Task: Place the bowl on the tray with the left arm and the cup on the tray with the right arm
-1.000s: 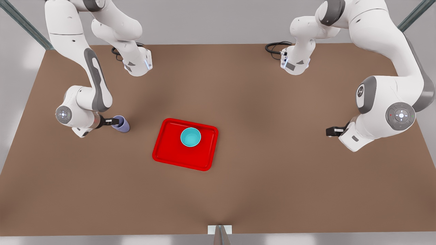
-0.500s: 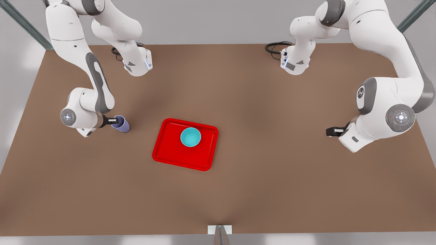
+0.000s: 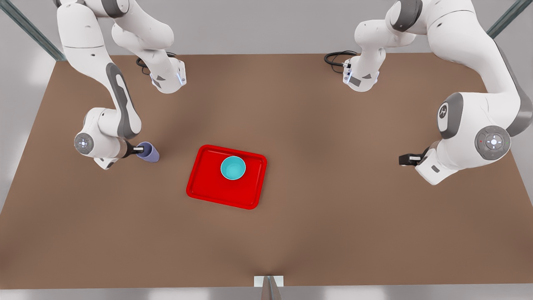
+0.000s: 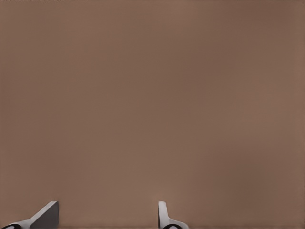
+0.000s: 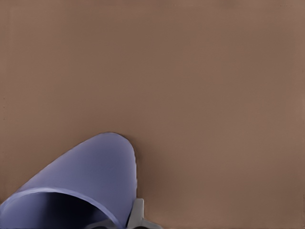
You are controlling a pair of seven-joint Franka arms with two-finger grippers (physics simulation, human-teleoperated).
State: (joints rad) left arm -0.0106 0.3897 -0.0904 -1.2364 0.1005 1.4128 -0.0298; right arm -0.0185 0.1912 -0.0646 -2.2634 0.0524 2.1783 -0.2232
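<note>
The right gripper [image 3: 137, 150], on the front view's left, is gripping the rim of the cup [image 3: 149, 151], which is standing on the table [image 3: 316, 125] well apart from the tray [image 3: 208, 189]. The bowl [image 3: 232, 168] is sitting inside the tray, near its far edge. The left gripper [image 3: 404, 160] is waiting with fingers [image 4: 164, 215] spread apart over bare table.

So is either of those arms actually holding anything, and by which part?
The right tool grips the cup by its rim, one finger outside the wall. The left tool waits open over the table, holding nothing.
</note>
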